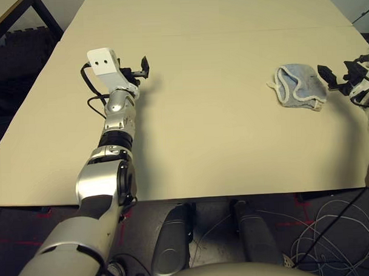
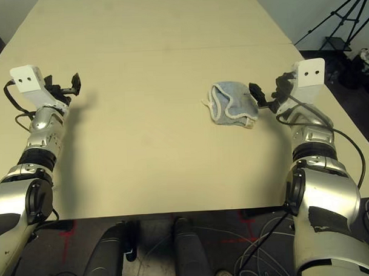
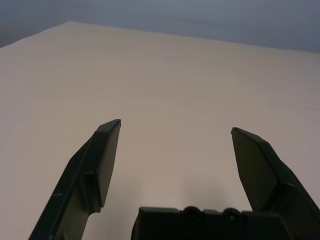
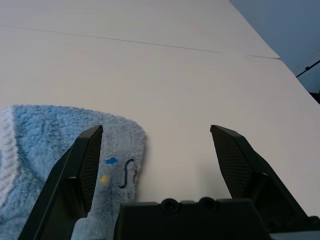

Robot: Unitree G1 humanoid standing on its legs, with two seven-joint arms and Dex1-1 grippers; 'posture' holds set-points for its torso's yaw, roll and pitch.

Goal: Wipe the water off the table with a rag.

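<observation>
Beige table broadly bare, rag near right edge, right gripper open beside it

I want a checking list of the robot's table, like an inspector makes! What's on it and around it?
Surface: large pale beige smooth-topped table with a thin seam across; no drops or smears visible.
Job's things: small light blue-grey terry rag with white border, lying crumpled on the robot's right side.
Clutter: nothing seen.
Hands: left hand open, over bare table; right hand open, right beside the rag, holding nothing.
Cables: black cables along both arms; pale loose wires on the floor.
Surroundings: black tripod at far right; dark floor.
</observation>
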